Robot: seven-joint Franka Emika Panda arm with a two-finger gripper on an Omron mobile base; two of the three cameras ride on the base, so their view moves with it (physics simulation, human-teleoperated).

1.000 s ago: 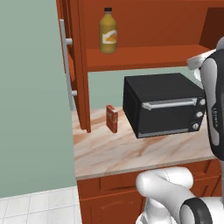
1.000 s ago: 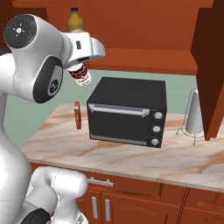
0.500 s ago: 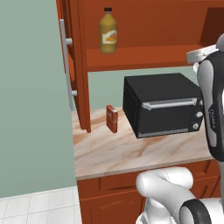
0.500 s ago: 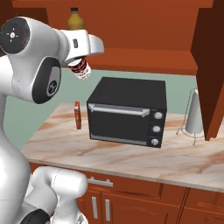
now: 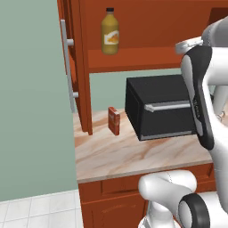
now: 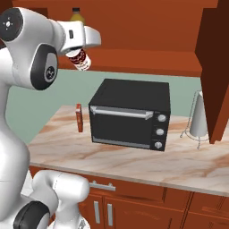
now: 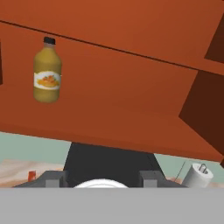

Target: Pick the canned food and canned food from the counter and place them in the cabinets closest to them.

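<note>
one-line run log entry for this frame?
gripper: shut on red can | position: raised before cabinet shelf | bottle: on shelf | placement: pending

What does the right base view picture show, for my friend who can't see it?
A white robot arm's gripper holds a red-labelled can up in the air, just in front of the open cabinet's shelf where a yellow bottle stands. Underneath, a black oven sits on the marbled counter, with a flat red box to its left.
</note>
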